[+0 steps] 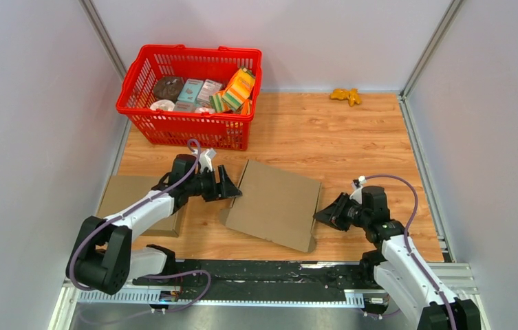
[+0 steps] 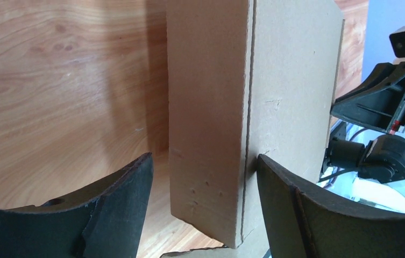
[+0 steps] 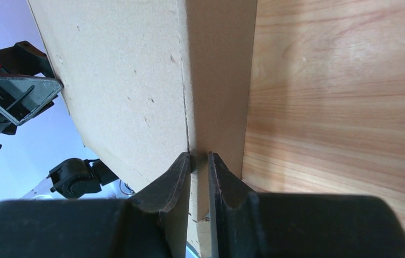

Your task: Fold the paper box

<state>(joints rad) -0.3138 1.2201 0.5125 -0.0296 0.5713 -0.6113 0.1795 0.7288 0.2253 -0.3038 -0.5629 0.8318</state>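
Box (image 1: 276, 203) edges: right claw (image 3: 199, 157) pinching, left claw (image 2: 204, 159) astride.

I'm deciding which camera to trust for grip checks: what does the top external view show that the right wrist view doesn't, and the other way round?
Only top external: the red basket of goods at the far left, a second cardboard piece by the left arm, and a small yellow object at the far edge.
Only right wrist: the right tool seen closed on the paper box at an edge flap.
Both: the paper box, the wooden table, and the left tool at the opposite edge.
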